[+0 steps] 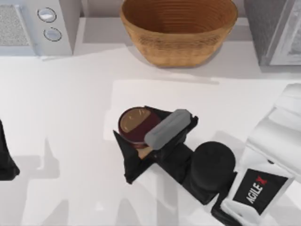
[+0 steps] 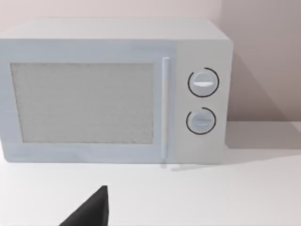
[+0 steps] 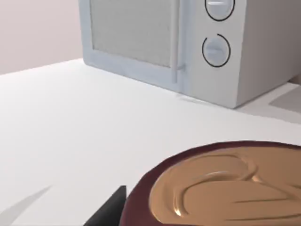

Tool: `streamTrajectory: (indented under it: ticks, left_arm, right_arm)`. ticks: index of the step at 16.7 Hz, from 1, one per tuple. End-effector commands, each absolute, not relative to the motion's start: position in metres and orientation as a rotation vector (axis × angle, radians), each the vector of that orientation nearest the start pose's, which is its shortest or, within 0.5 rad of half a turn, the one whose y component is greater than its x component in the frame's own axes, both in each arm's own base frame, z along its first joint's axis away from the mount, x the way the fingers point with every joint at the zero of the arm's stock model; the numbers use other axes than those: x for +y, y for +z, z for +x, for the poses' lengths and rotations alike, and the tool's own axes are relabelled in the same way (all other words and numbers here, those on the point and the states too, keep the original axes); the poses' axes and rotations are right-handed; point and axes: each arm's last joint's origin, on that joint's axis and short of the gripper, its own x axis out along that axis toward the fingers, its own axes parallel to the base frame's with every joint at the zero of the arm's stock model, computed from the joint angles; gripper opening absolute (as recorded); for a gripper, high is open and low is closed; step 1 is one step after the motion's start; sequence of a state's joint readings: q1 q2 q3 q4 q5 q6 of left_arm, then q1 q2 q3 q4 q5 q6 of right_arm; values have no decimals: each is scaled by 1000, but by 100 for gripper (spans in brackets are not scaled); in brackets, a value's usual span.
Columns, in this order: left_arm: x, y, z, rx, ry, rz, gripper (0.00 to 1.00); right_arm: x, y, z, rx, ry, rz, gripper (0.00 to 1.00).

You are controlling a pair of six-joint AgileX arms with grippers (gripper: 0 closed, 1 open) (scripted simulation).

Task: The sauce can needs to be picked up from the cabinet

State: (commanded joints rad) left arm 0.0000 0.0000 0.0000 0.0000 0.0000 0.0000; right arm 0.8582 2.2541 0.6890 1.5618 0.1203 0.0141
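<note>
Top view: your right gripper (image 1: pixel 137 141) reaches in from the lower right, fingers straddling the sauce can (image 1: pixel 135 124) mid-table; whether they grip it, you cannot tell. Left arm (image 1: pixel 6 157) sits parked at the left edge. Woven basket (image 1: pixel 178 29) stands behind, microwave (image 1: pixel 37 26) back left, neither blocking.

Microwave (image 2: pixel 115 92) on white table (image 2: pixel 211 197); two dials (image 2: pixel 203 82).

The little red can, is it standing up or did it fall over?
Standing up. The can shows its flat coppery top facing the overhead camera, round and level, with the right pincer around its dark red sides on the white table.
</note>
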Motion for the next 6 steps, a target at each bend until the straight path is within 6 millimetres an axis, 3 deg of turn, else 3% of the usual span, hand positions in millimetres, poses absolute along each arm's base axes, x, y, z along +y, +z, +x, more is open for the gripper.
streamTrajectory:
  ticks: [6]
  left_arm:
    - [-1,160,106,0,0,0,100]
  right_arm:
    - [266,59,231,2,764,1,100]
